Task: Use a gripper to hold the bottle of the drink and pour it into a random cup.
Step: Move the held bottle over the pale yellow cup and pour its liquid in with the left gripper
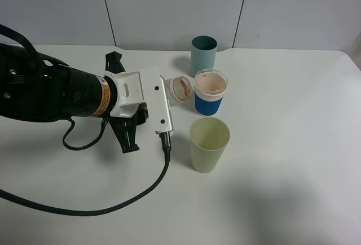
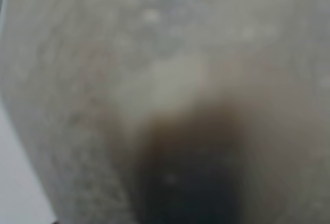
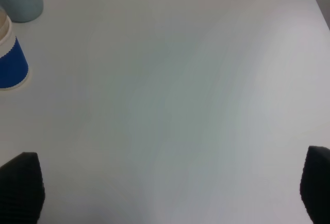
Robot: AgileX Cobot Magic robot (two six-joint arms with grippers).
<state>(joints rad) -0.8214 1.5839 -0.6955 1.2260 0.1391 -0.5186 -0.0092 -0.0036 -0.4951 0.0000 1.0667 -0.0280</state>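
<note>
Bottle: the bottle of the drink (image 1: 181, 88) was held above the table (image 1: 293, 143), tipped nearly onto its side, its wide tan-rimmed mouth turned toward the blue-and-white cup (image 1: 210, 93) and just beside that cup's rim.
Left gripper: the white left gripper (image 1: 144, 110) reached in from the left on a bulky black arm (image 1: 51, 90) with an orange label; its jaws were clamped on the bottle of the drink, which stuck out past them.
Left wrist view: blurred throughout, a pale surface with a dark patch at its lower middle; nothing more could be told.
Right gripper: the right gripper (image 3: 170, 188) hung over bare table, its two black pads (image 3: 20, 188) standing wide apart with nothing between them.
Blue-and-white cup: upright, with pinkish-brown liquid showing inside.
Pale green cup: the pale green cup (image 1: 208, 144) stood upright just in front of the blue-and-white cup, apart from the bottle.
Teal cup: the teal cup (image 1: 203, 54) stood upright behind the blue-and-white cup, near the table's back edge.
Cable: a black cable (image 1: 113, 206) ran from the gripper's lower end and curved across the table toward the left edge.
</note>
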